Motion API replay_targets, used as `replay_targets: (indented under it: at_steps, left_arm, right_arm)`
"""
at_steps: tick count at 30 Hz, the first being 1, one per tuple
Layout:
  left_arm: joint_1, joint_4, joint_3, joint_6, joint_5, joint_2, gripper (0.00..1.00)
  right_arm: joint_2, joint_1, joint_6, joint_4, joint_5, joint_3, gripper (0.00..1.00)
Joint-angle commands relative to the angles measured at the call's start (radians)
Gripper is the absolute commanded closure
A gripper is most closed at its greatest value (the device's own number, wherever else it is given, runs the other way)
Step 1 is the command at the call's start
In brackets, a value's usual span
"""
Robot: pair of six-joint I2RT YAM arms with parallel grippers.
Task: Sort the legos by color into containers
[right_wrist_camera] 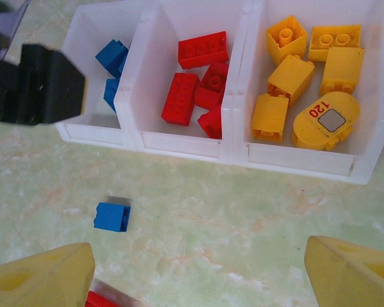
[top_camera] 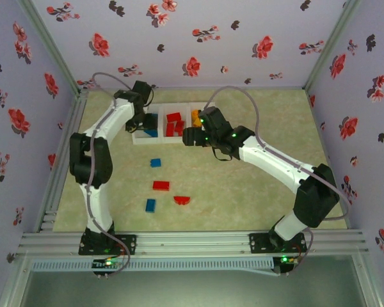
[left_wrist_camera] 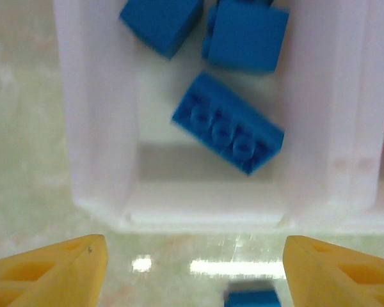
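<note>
The containers (top_camera: pixel 155 136) are three joined white bins at the back of the table. In the right wrist view the left bin (right_wrist_camera: pixel 89 131) holds blue legos, the middle bin (right_wrist_camera: pixel 179 144) red ones (right_wrist_camera: pixel 181 97), and the right bin (right_wrist_camera: pixel 301 160) several yellow ones (right_wrist_camera: pixel 290 77). My left gripper (top_camera: pixel 141 120) hovers over the left bin's near edge, open and empty (left_wrist_camera: pixel 195 256), with three blue bricks (left_wrist_camera: pixel 228 123) lying in the bin below. My right gripper (top_camera: pixel 191 135) hangs open in front of the bins, above bare table (right_wrist_camera: pixel 198 275).
Loose legos lie on the green mat in front of the bins: a blue brick (top_camera: pixel 155 162), a red brick (top_camera: pixel 160 185), a second blue brick (top_camera: pixel 150 204) and a rounded red piece (top_camera: pixel 182 199). Patterned walls enclose the table on three sides.
</note>
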Motion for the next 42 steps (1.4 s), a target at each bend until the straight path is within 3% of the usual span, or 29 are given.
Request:
replay_targets:
  at_steps: [1, 8, 14, 21, 42]
  left_arm:
    - [-0.023, 0.042, -0.124, -0.089, 0.016, -0.137, 0.25]
    - [-0.094, 0.154, -0.361, -0.209, 0.026, -0.272, 0.25]
    - [-0.134, 0.207, -0.441, -0.268, 0.044, -0.253, 0.28]
    - [-0.160, 0.242, -0.471, -0.277, 0.053, -0.196, 0.36]
    - [-0.176, 0.275, -0.513, -0.290, 0.064, -0.087, 0.40]
  right_arm:
    - [0.024, -0.006, -0.002, -0.014, 0.019, 0.034, 0.14]
    - [0.056, -0.006, -0.002, -0.010, 0.003, 0.057, 0.14]
    - [0.060, -0.007, 0.004, -0.004, -0.010, 0.054, 0.15]
    - [0.044, -0.007, 0.002, -0.009, -0.004, 0.028, 0.15]
    - [0.042, -0.006, 0.007, -0.009, -0.006, 0.025, 0.15]
